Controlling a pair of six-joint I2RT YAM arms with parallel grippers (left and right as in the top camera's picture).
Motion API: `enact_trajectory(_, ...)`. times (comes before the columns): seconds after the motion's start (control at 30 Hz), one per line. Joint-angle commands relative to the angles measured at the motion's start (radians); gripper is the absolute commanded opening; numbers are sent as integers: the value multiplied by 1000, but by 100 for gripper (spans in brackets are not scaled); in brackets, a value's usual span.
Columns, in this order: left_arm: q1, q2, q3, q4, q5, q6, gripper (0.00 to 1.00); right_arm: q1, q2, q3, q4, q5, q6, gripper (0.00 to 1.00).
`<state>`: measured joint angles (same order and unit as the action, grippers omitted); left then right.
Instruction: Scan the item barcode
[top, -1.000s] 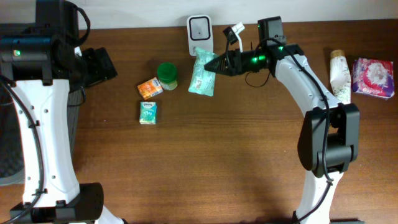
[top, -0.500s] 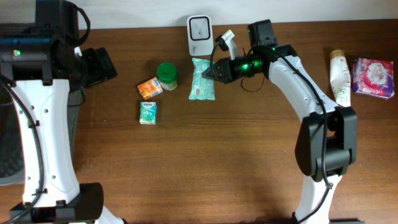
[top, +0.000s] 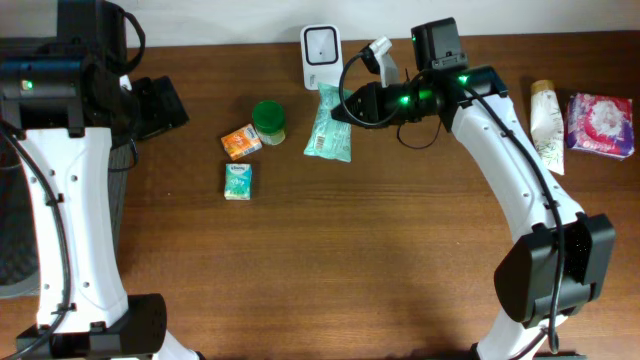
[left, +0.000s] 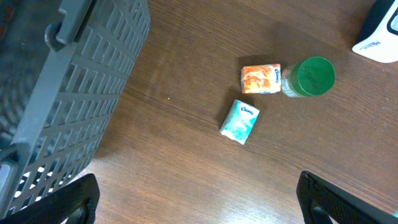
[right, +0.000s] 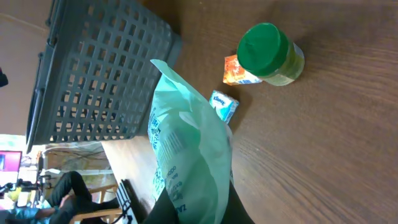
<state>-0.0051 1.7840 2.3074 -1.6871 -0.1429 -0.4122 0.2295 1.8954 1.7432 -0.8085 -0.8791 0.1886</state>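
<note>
Grey plastic mesh of a basket (left: 68, 93) filled the far left. Beside it the left gripper (left: 198, 186) hung over the wooden table (top: 350, 260) with its 2 fingers spread wide apart, holding nothing. Right of it lay 3 small things close together. An orange carton (top: 241, 142) had a teal tissue pack (top: 238, 181) just below it and a jar with a green lid (top: 268, 120) against its right end. Next came a white scanner (top: 320, 55) standing at the table's back edge. Just in front of it was a pale green packet (top: 330, 125), its top end up by the scanner's base and the jar near its left side. The right gripper (top: 340, 108) was clamped on the packet's upper right edge, fingers pressed together on the film. Whether the packet rested on the table or hung clear could not be told. In the right wrist view a patch of printed bars showed on the packet's side. Far right lay a cream tube (top: 546, 125) and, beside it, a pink-and-purple pack (top: 600, 125).
</note>
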Motion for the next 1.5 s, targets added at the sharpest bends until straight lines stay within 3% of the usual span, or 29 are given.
enact_trajectory(0.0, 2, -15, 3, -1, -4, -6, 99, 5, -15, 12, 0, -7, 70, 4)
enact_trajectory(1.17, 2, -15, 3, -1, -4, -6, 99, 5, -15, 12, 0, 47, 31, 4)
enact_trajectory(1.23, 2, -15, 3, -1, -4, -6, 99, 7, -15, 12, -9, 192, 109, 4)
enact_trajectory(1.33, 2, -15, 3, -1, -4, -6, 99, 49, 5, 12, -144, 807, 256, 4)
enact_trajectory(1.47, 2, -15, 3, -1, -4, -6, 99, 106, 100, 11, -351, 1132, 320, 4)
